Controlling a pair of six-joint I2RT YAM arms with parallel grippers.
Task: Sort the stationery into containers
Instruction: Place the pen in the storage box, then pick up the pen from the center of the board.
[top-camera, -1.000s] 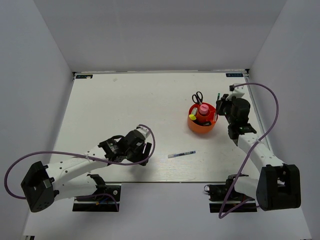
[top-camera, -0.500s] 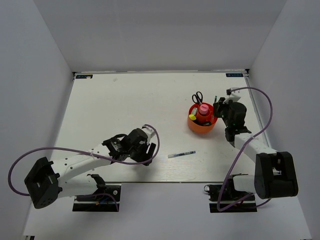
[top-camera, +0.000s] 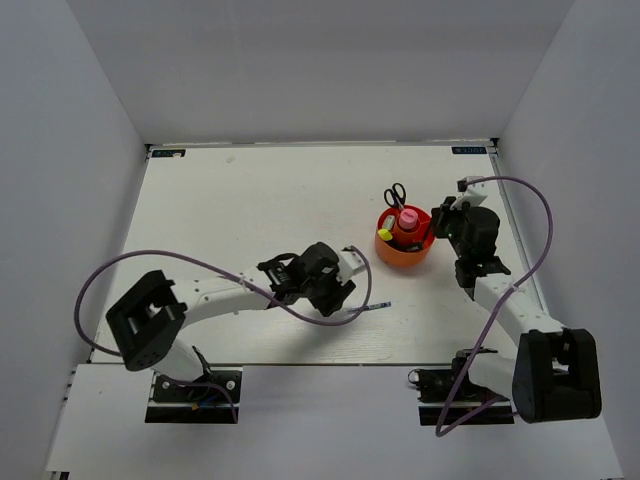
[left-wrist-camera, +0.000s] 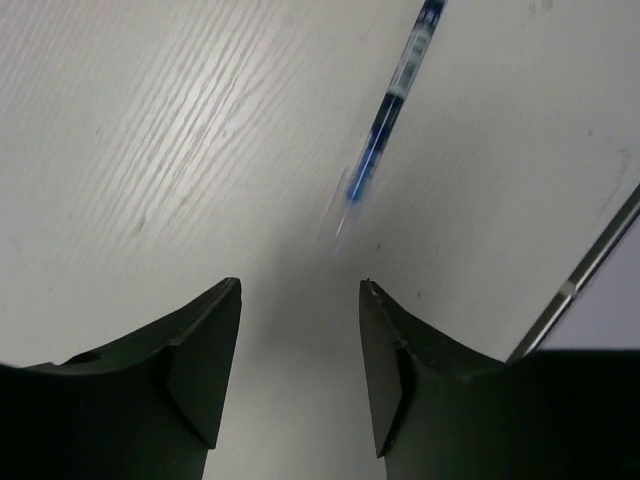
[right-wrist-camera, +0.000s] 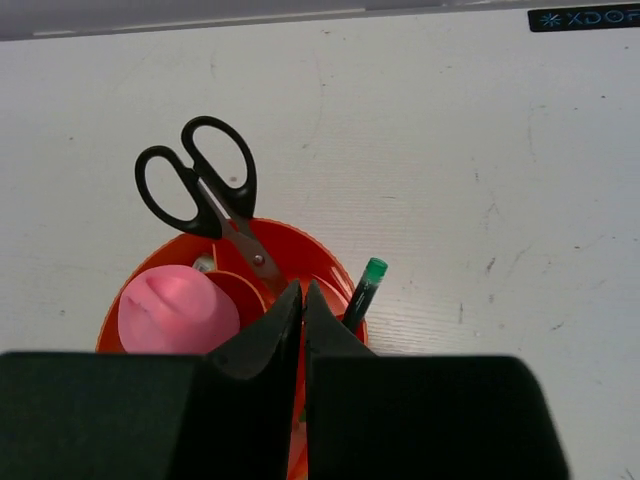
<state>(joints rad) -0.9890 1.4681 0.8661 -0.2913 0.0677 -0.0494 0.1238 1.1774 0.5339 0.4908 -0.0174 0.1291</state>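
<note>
A white table (top-camera: 230, 220) fills the white-walled bay. On it the blue-white pen (left-wrist-camera: 395, 100) lies flat, just ahead of the left gripper (left-wrist-camera: 300, 287), whose jaws are spread. The right gripper (right-wrist-camera: 302, 300), jaws pressed together, hangs over the orange cup (right-wrist-camera: 320, 255), which holds the scissors (right-wrist-camera: 205, 195), the pink-capped glue tube (right-wrist-camera: 178, 310) and, just right of the jaws, a green pen (right-wrist-camera: 365, 285).

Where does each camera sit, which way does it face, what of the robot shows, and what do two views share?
Top external: above and behind the robot, looking down on the table; left arm and right arm show.
Left wrist: on the left arm, looking down at the blue pen; the open left gripper shows.
Right wrist: on the right arm, facing the orange cup; the shut right gripper shows.
Shared: top and right wrist both show the scissors in the cup.
</note>
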